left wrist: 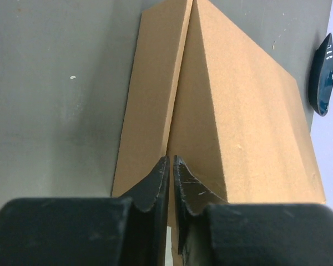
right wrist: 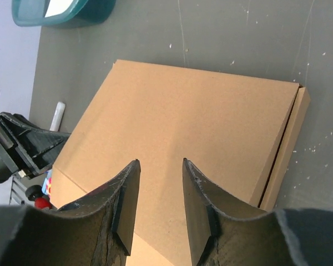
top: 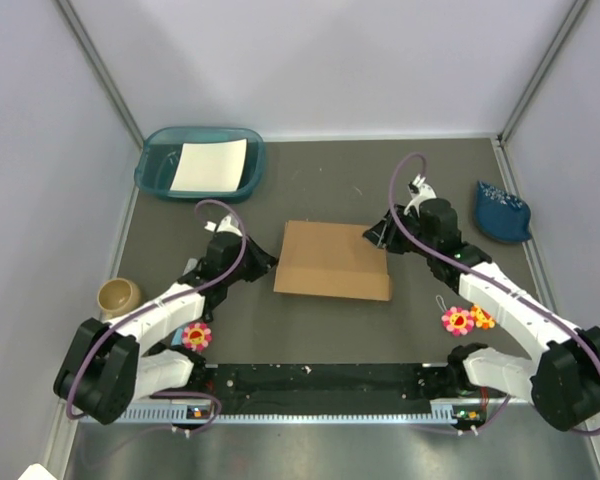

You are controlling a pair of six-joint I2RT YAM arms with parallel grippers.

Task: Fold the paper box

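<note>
Box: the box [top: 330, 262] lies in the middle of the table [top: 420, 330], between the two arms. Its lid [right wrist: 183, 122] is only partly closed, its front edge still raised.
Loose part: in the left wrist view a side strip [left wrist: 150, 100] slopes away beside the lid, lower than it and not tucked. The right wrist view shows a dark seam along the opposite wall.
Left gripper: the left gripper [left wrist: 170, 160] is at the box's left edge, clenched to a thin slit. The ridge where lid meets strip runs straight into that slit, so it seems to be grasping that cardboard edge. The contact itself is hidden.
Right gripper: the right gripper [right wrist: 161, 163] is released, fingers well apart above the lid near its far right corner, with nothing between them. Whether the tips touch the lid I cannot tell.
Step, as I judge it: seating the left side so the lid can close square.
Doing it well: pin the lid flat with the right gripper before the left one moves. Turn the pinched edge about its crease rather than dragging it sideways. Use light force, since corrugated board kinks easily.
Risk: an unpinned box will likely slide or twist on the table, and a hard pull could tear the edge.
</note>
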